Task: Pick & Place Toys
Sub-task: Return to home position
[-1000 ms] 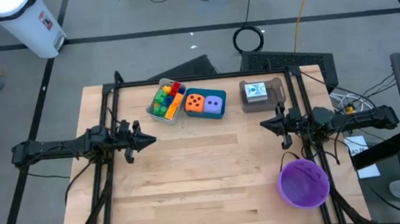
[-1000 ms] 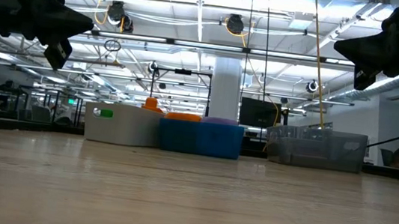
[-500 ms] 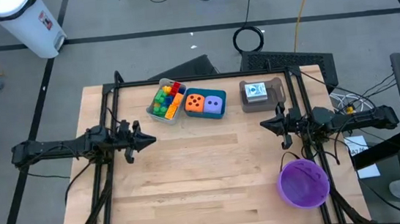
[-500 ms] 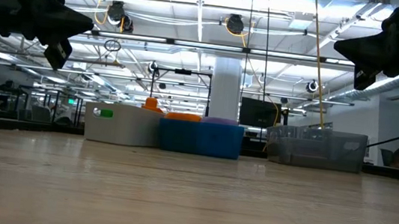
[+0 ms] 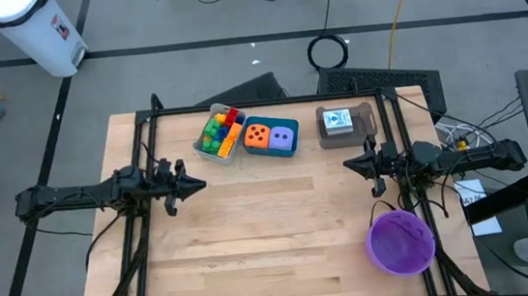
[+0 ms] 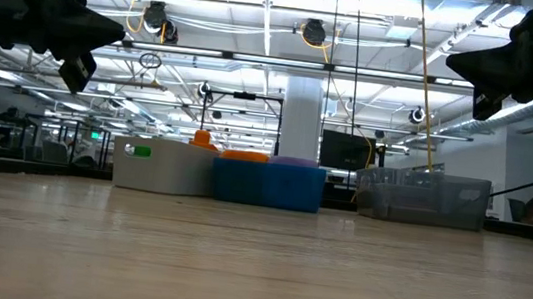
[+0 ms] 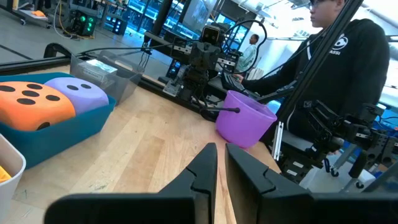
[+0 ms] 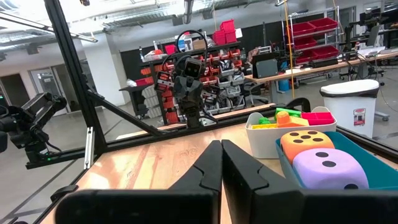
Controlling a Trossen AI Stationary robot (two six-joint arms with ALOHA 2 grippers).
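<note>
High view: the left gripper (image 5: 196, 185) and the right gripper (image 5: 347, 165) hang over opposite sides of the wooden table (image 5: 253, 236), pointing at each other. Each has its fingers nearly touching and holds nothing. Along the far edge, coloured bricks (image 5: 217, 131) fill the grey tray (image 8: 264, 142). The orange die (image 5: 257, 137) and purple die (image 5: 283, 137) share the teal tray (image 7: 59, 138). A white card (image 5: 339, 120) lies in the brown tray (image 5: 368, 117). A purple bowl (image 5: 401, 242) stands beside the right arm.

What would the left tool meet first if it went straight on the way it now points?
Probably the right tool, which faces the left tool across the table at about the same height. Nothing stands between them; the purple bowl lies off that line.
</note>
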